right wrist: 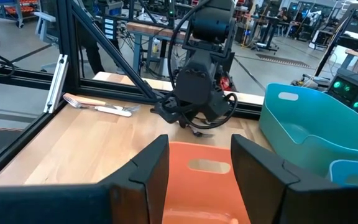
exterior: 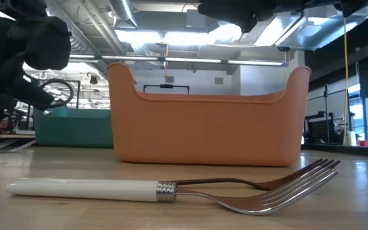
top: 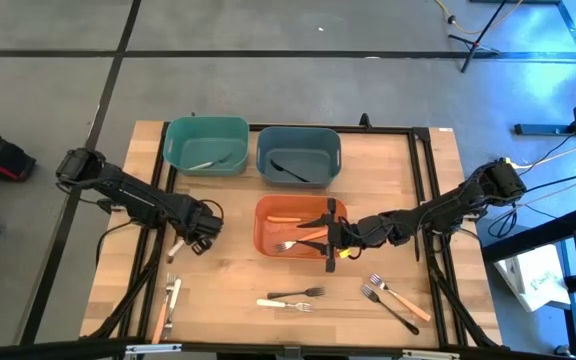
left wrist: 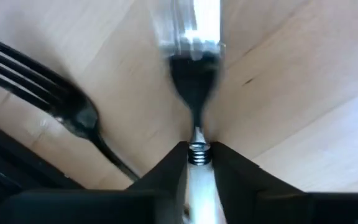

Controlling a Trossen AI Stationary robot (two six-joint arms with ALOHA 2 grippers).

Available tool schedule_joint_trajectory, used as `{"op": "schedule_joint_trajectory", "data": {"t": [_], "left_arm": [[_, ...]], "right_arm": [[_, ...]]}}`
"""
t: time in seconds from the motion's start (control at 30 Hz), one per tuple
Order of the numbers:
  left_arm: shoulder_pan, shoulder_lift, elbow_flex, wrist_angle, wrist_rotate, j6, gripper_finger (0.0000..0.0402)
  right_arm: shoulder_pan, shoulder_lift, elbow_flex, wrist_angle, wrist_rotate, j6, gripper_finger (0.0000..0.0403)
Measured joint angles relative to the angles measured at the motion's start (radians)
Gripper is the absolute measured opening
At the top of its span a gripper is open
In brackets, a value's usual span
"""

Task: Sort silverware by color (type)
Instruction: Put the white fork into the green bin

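Observation:
My left gripper [top: 194, 236] points down at the table's left part and is shut on a white-handled fork [left wrist: 195, 93]. A dark fork [left wrist: 67, 106] lies right beside it on the wood. My right gripper [right wrist: 201, 165] hovers open over the orange bin [top: 268, 228], nothing between its fingers. Orange-handled forks [top: 293, 240] lie in that bin. The teal bin [top: 206, 130] holds a white utensil [top: 204, 163]. The blue-grey bin [top: 298, 138] holds a black one [top: 290, 170]. More silverware lies near the front edge: [top: 168, 300], [top: 296, 293], [top: 284, 304], [top: 400, 296]. My left gripper pinches the white handle at its end by the metal collar [left wrist: 196, 153], between its two fingers. The fingers come from above, pointing down, and lie across the fork. Neck and tines stretch away past the fingertips; whether the fork is off the wood I cannot tell.
Black frame rails [top: 430, 200] run along the table's left, right and far sides. The three bins stand at the table's far middle. Bare wood lies between the bins and the forks near the front edge. A white-handled fork [exterior: 171, 189] lies just before the low camera.

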Motion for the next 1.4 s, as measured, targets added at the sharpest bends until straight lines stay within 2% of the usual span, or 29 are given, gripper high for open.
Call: {"op": "schedule_joint_trajectory", "data": {"t": [0.17, 0.43, 0.67, 0.8, 0.93, 1.03, 1.17, 1.3, 1.4], "left_arm": [[0.0, 0.0, 0.002, 0.003, -0.008, 0.023, 0.0031], [-0.001, 0.004, 0.025, 0.0, -0.018, 0.062, 0.0051], [-0.006, -0.005, 0.142, -0.048, -0.05, 0.156, 0.0045], [-0.006, -0.035, 0.24, -0.083, -0.097, 0.259, 0.0046], [-0.005, -0.088, 0.331, -0.117, -0.149, 0.464, 0.0046], [0.009, -0.134, 0.387, -0.145, -0.221, 0.589, 0.0047], [0.04, -0.19, 0.435, -0.174, -0.402, 0.698, 0.0047], [0.111, -0.236, 0.438, -0.179, -0.594, 0.73, 0.0047], [0.198, -0.252, 0.438, -0.191, -0.68, 0.741, 0.0047]], "right_arm": [[0.0, 0.0, 0.0, 0.0, 0.001, 0.0, 0.0161], [0.0, 0.0, 0.0, 0.0, 0.002, 0.0, 0.0161], [0.0, 0.0, 0.0, -0.001, 0.003, 0.0, 0.0161], [0.0, 0.0, 0.0, -0.001, 0.003, 0.0, 0.0161], [0.0, 0.0, 0.0, -0.002, 0.003, 0.0, 0.0161], [0.0, 0.0, 0.0, -0.003, 0.003, 0.0, 0.0161], [0.0, 0.0, 0.0, -0.003, 0.003, 0.0, 0.0161], [0.0, 0.0, 0.0, -0.003, 0.003, 0.0, 0.0161], [0.0, 0.0, 0.0, -0.003, 0.003, 0.0, 0.0161]]}}
